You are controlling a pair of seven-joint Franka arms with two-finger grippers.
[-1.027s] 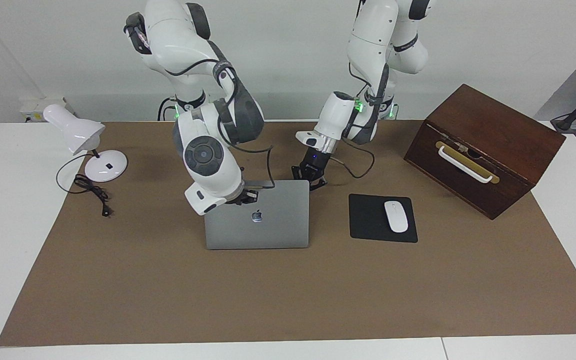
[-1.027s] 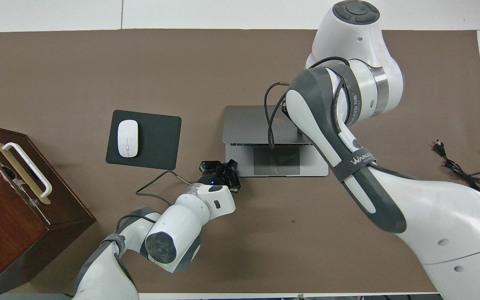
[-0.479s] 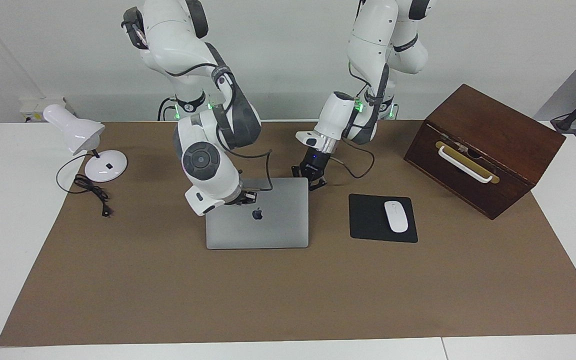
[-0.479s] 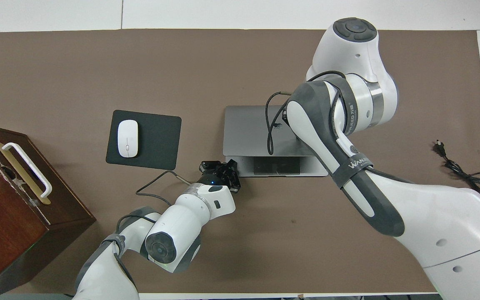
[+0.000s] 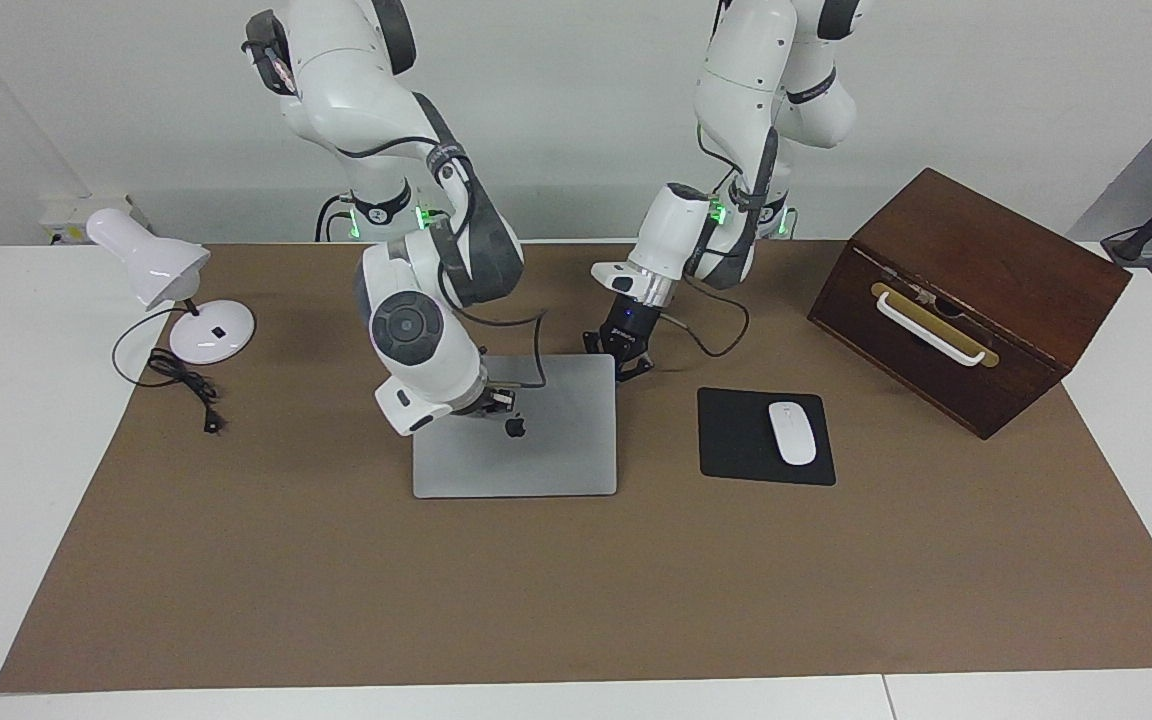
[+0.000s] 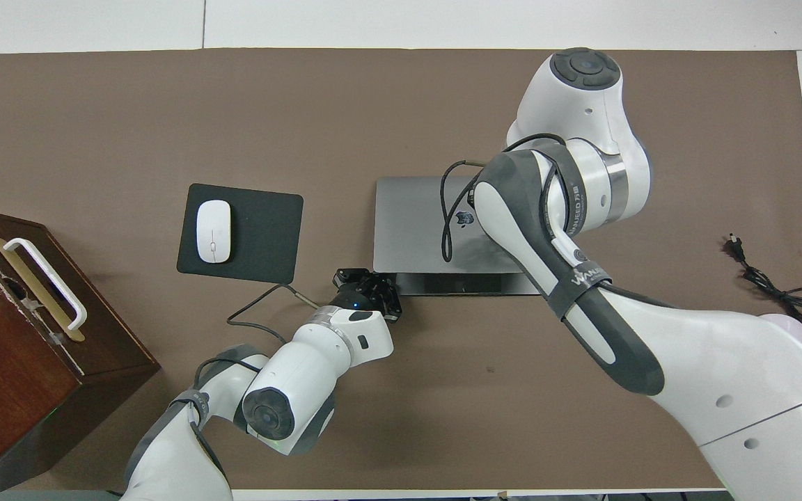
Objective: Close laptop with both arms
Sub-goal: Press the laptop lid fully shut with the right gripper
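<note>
The silver laptop lies in the middle of the brown mat, its lid partly lowered but still tilted up. In the overhead view only a thin strip of its base shows under the lid. My right gripper is shut and rests on the lid beside the apple logo; from overhead its own arm mostly hides it. My left gripper is shut and low at the laptop's corner nearest the robots, toward the left arm's end. Whether it touches that corner I cannot tell.
A black mouse pad with a white mouse lies beside the laptop toward the left arm's end, and a wooden box stands past it. A white desk lamp and its cord sit at the right arm's end.
The lid has come down further but is still partly open, hiding more of the trackpad from overhead. My right gripper went down with it. The left gripper has stayed where it was.
</note>
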